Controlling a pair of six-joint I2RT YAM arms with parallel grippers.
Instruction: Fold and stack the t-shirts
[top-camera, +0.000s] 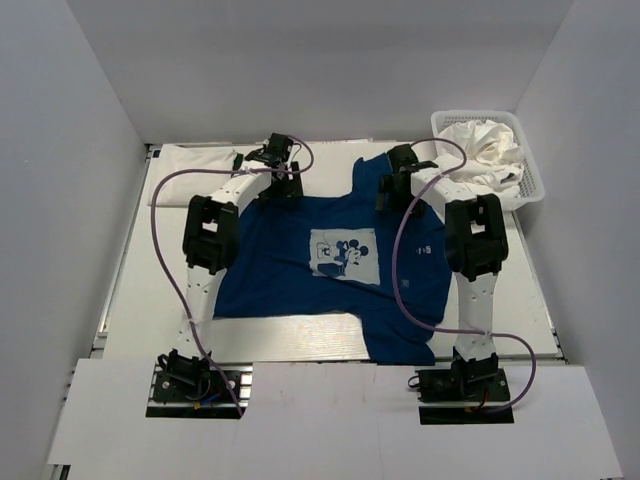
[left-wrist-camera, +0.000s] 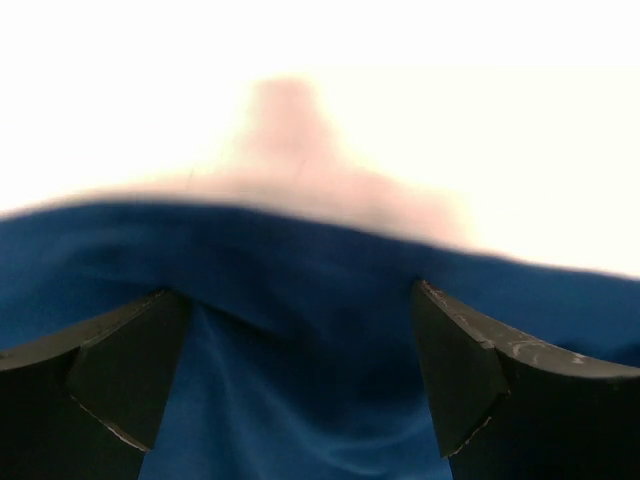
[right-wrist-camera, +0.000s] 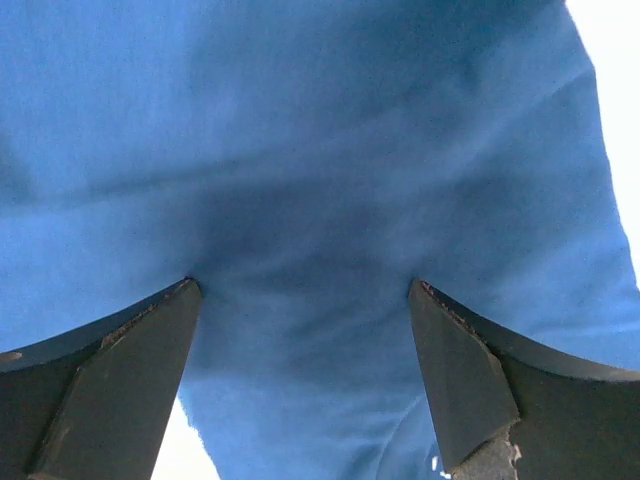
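From the top camera I see the blue shirt spread flat and face up across the middle of the bench, its pale print near the centre and one sleeve reaching toward the far edge. The near sleeve hangs just past the bench's near edge. The left end effector is low at the shirt's far hem corner, and the right end effector is low at the far right, by the collar and sleeve. A folded white shirt lies along the far edge at the left corner. The basket sits at the far right corner, with crumpled white shirts heaped in it.

On the left wrist camera the two dark fingers stand wide apart, with blue cloth lying between and under them. The shirt's edge runs just beyond the tips, with bright bench past it (overexposed, so I can read no detail there).

On the right wrist camera the fingers are likewise spread, nothing pinched. Blue cloth fills nearly the whole view, softly creased between the tips.
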